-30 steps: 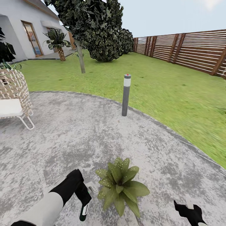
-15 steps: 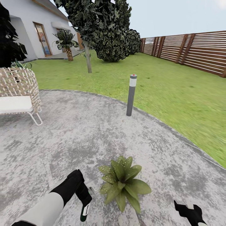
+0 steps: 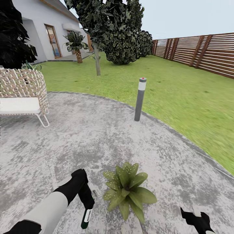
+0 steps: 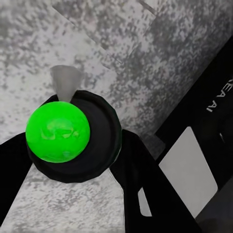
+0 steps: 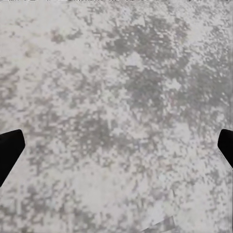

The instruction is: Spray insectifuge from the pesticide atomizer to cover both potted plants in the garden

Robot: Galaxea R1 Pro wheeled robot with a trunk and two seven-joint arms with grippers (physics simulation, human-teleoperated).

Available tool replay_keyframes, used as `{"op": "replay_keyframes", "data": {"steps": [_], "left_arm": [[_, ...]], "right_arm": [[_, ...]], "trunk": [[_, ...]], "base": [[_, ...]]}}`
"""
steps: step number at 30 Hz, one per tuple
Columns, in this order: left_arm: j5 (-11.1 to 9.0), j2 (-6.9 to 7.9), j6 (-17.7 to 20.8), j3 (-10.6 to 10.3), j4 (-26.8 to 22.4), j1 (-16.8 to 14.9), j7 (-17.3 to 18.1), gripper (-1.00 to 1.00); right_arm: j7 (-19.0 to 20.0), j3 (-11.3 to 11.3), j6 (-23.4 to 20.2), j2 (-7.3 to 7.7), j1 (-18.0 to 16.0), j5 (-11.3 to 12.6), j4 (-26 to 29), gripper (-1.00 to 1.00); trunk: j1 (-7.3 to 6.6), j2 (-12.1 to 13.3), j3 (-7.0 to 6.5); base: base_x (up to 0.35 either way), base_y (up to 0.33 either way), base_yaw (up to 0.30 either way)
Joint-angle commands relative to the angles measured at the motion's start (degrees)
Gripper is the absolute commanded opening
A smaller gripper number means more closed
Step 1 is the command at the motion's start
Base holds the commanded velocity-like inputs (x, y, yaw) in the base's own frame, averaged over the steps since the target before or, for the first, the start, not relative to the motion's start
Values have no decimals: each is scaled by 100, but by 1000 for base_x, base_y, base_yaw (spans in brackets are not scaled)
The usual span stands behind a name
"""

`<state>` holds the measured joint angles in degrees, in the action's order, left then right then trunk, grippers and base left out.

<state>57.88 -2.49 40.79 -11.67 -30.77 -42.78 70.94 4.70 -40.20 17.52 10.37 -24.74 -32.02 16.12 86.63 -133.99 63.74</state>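
Atomizer gripped in my left gripper, beside speckled plant; right gripper spread wide, holding nothing.

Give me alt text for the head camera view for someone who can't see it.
The left gripper holds the pesticide atomizer upright beside a potted plant whose green leaves carry whitish specks, on a grey stone patio. The right gripper hangs open nearby; beyond are a grey post, lawn and fence.
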Motion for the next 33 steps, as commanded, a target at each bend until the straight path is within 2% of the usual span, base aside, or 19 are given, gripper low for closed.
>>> {"op": "replay_keyframes", "data": {"steps": [1, 8, 15, 24, 27, 33], "left_arm": [[39, -4, 51, -2, -8, -2, 43, -100], [39, -8, 52, 2, -8, -2, 43, -100], [39, 25, 52, 5, 0, 31, 39, -100], [39, 12, 52, -2, 9, 71, 35, -100], [39, 7, 52, -2, 8, 68, 34, -100], [39, 3, 52, -2, 6, 68, 34, -100]], "right_arm": [[42, -48, 24, -5, -4, -15, -2, 100], [39, -49, 24, 13, -4, -13, -2, 100], [48, -41, 24, -3, 74, -9, 12, 100], [39, -44, 24, -8, 75, -9, 14, 100], [39, -41, 24, -8, 75, -14, 7, 100], [39, -41, 24, -15, 75, -15, 5, 100]], "trunk": [[-1, -2, 5], [-1, -2, 5], [-1, -2, 5], [-1, -2, 5], [-1, -2, 5], [-1, -2, 5]], "base": [[0, -233, 201], [-14, -254, 202], [-4, -14, 23], [0, -2, 263], [63, -185, 244], [26, -263, 30]]}}
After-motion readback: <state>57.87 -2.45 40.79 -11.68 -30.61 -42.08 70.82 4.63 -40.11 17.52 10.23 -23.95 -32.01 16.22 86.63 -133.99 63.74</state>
